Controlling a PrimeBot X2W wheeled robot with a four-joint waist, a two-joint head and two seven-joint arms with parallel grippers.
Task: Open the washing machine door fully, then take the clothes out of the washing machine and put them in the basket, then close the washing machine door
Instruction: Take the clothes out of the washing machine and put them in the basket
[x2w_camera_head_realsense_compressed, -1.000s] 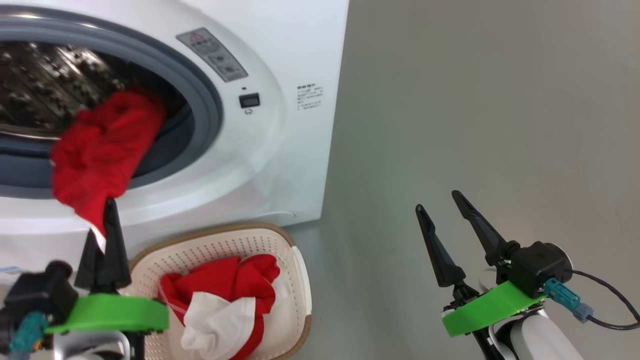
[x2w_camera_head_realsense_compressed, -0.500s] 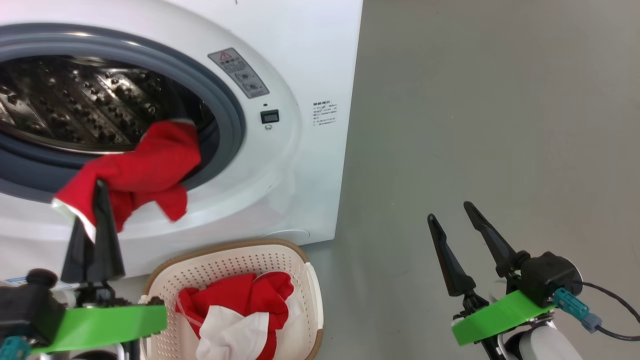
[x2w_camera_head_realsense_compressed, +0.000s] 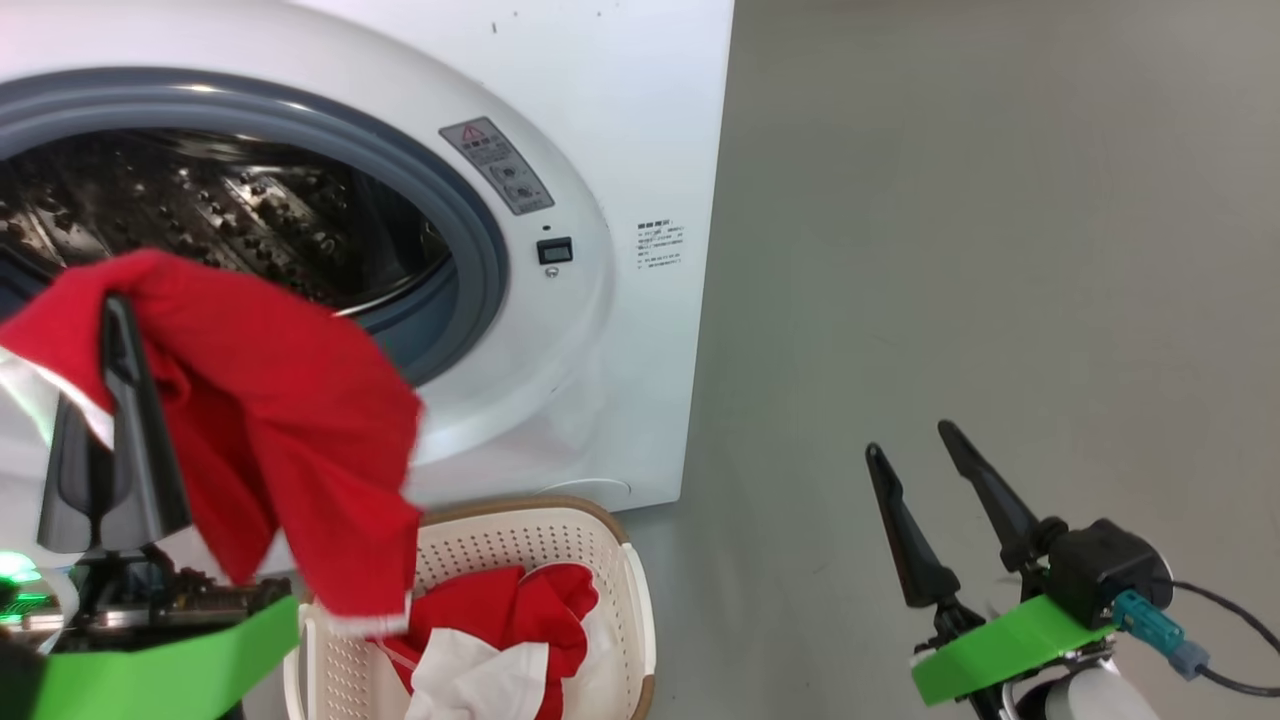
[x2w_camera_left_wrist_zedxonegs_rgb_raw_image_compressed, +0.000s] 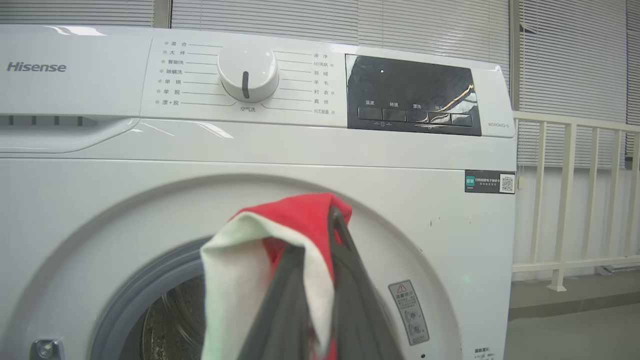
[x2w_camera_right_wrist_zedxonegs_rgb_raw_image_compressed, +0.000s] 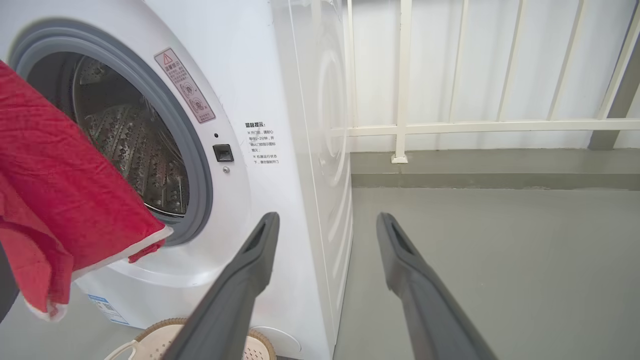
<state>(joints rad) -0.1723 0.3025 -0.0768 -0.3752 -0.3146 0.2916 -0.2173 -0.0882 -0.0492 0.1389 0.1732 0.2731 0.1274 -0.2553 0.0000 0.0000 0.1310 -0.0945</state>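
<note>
The white washing machine (x2w_camera_head_realsense_compressed: 620, 120) stands with its drum mouth (x2w_camera_head_realsense_compressed: 230, 220) uncovered inside a grey ring; its door is out of view. My left gripper (x2w_camera_head_realsense_compressed: 115, 305) is shut on a red garment with white trim (x2w_camera_head_realsense_compressed: 290, 420), which hangs clear of the drum in front of the machine and partly over the basket (x2w_camera_head_realsense_compressed: 640, 600). In the left wrist view the garment (x2w_camera_left_wrist_zedxonegs_rgb_raw_image_compressed: 295, 215) drapes over the left gripper (x2w_camera_left_wrist_zedxonegs_rgb_raw_image_compressed: 335, 212). More red and white clothes (x2w_camera_head_realsense_compressed: 520, 610) lie in the basket. Off to the right, above the floor, my right gripper (x2w_camera_head_realsense_compressed: 910, 440) stands open and empty.
Bare grey floor (x2w_camera_head_realsense_compressed: 980, 250) stretches to the right of the machine. A white railing (x2w_camera_right_wrist_zedxonegs_rgb_raw_image_compressed: 400, 125) runs behind it, with window blinds (x2w_camera_left_wrist_zedxonegs_rgb_raw_image_compressed: 565, 50) above. The basket (x2w_camera_right_wrist_zedxonegs_rgb_raw_image_compressed: 150, 345) sits tight against the machine's front foot. A cable (x2w_camera_head_realsense_compressed: 1230, 620) trails from my right wrist.
My left gripper has pulled the red garment out of the drum mouth, so it now hangs over the basket's far-left corner. The head camera has shifted. The right gripper stays open.
</note>
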